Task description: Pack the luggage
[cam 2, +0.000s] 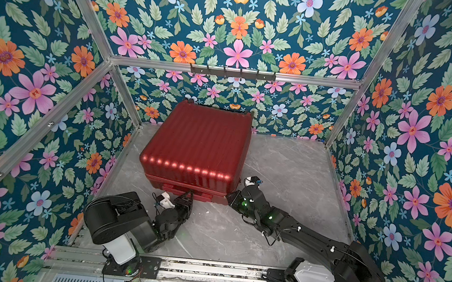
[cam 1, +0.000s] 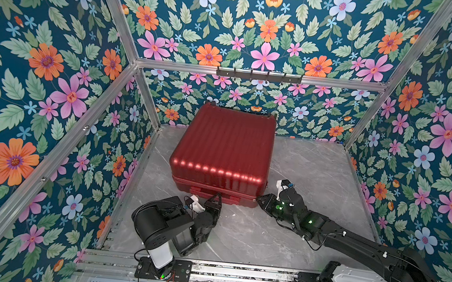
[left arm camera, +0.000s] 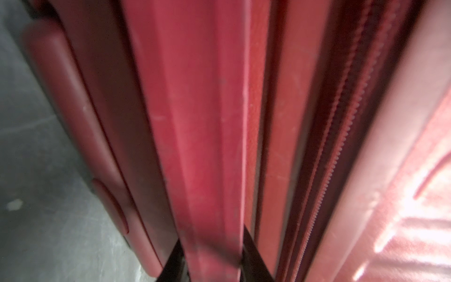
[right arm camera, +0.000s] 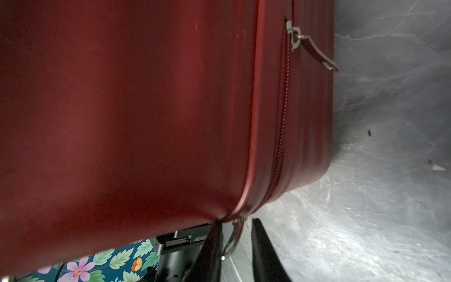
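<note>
The luggage [cam 1: 224, 147] [cam 2: 199, 141], a dark-red ribbed suitcase, lies flat and closed at the back middle of the table in both top views. My left gripper [cam 1: 216, 198] [cam 2: 188, 195] is at its front side. In the left wrist view that gripper [left arm camera: 211, 234] is shut on a red bar [left arm camera: 207, 122] of the shell, seemingly the handle. My right gripper [cam 1: 260, 201] [cam 2: 230, 196] sits at the front right corner. In the right wrist view its fingers [right arm camera: 236, 221] stand narrowly apart around a metal zipper pull [right arm camera: 234, 239], with a gap still showing. A second pull [right arm camera: 312, 51] hangs further along the zipper.
The grey marble table [cam 1: 316, 168] is boxed in by floral walls and aluminium posts. A hook rail [cam 1: 259, 75] is fixed on the back wall above the suitcase. Both arm bases are mounted on a metal rail [cam 1: 234, 271] along the front edge.
</note>
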You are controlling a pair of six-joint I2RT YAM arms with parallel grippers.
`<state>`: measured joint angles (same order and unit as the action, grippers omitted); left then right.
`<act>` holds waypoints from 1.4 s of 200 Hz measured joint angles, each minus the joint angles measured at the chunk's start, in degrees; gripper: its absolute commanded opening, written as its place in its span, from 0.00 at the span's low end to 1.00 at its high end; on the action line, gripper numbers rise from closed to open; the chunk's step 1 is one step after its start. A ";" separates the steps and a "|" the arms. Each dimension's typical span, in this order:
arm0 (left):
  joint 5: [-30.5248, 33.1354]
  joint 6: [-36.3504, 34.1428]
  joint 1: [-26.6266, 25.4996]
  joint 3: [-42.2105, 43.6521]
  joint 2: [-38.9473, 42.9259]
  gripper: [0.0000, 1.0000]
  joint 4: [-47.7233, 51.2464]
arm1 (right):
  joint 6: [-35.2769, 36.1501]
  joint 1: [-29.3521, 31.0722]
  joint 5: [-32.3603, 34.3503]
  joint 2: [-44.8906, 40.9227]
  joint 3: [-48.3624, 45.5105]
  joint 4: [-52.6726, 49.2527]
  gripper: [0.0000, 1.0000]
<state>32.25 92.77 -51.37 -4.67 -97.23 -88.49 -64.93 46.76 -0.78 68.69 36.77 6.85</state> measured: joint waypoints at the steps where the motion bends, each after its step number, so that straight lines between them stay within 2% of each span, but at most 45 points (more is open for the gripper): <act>1: 0.00 0.00 0.00 0.00 0.00 0.00 0.00 | 0.00 0.00 0.00 0.00 0.00 0.07 0.18; 65: -0.13 0.00 0.00 -0.07 -0.04 0.00 0.02 | -0.66 0.04 -0.11 0.15 -1.81 3.65 0.05; 127: -0.42 -0.17 0.11 -0.20 -0.11 0.00 0.15 | -1.27 0.00 0.46 1.09 -2.69 5.27 0.00; 203: -0.46 -0.20 0.09 -0.13 0.74 0.00 1.20 | 0.70 0.00 3.39 -2.01 -6.80 8.48 0.00; 280: -2.86 -0.17 -0.07 0.11 3.08 0.00 4.22 | 0.66 -5.16 1.75 -3.93 -10.69 13.20 0.00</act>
<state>29.39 92.60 -51.44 -4.56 -94.15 -84.27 -64.27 41.60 0.97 64.75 26.09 20.05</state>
